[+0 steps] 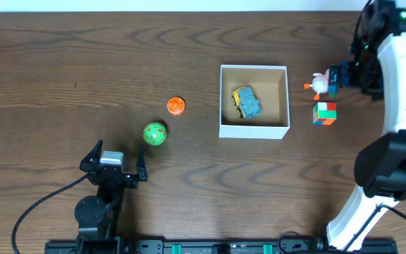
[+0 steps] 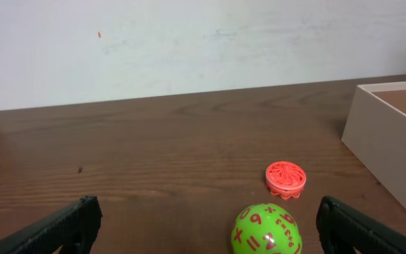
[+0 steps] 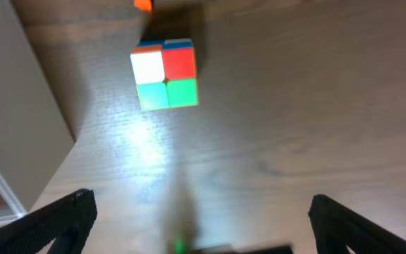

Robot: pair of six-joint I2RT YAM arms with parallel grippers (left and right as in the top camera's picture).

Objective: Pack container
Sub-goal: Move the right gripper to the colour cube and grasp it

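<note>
Container [image 1: 254, 131] sits right of desk [image 1: 62, 70] centre, open top, square, white walls, tan-brown inside; a blue and yellow toy car [image 1: 246, 101] lies in it, toward the left wall

Orange disc [image 1: 176, 106] and green ball [image 1: 155, 133] with red numbers lie on the desk left of the container, near each other but apart

Colour cube [image 1: 324, 113] is just beside the container's right wall, not touching; a small white toy with orange bits [image 1: 318, 83] is just behind the cube

Left fingers [image 1: 115, 162] are about mid-depth over the desk's left part, spread wide, holding nothing; in the left wrist view the ball is in front between them and the disc is past it

Right fingers [image 1: 337, 76] are high above the desk near the white toy, not touching it; the right wrist view shows them spread wide and empty, cube on the desk ahead, container wall at left
</note>
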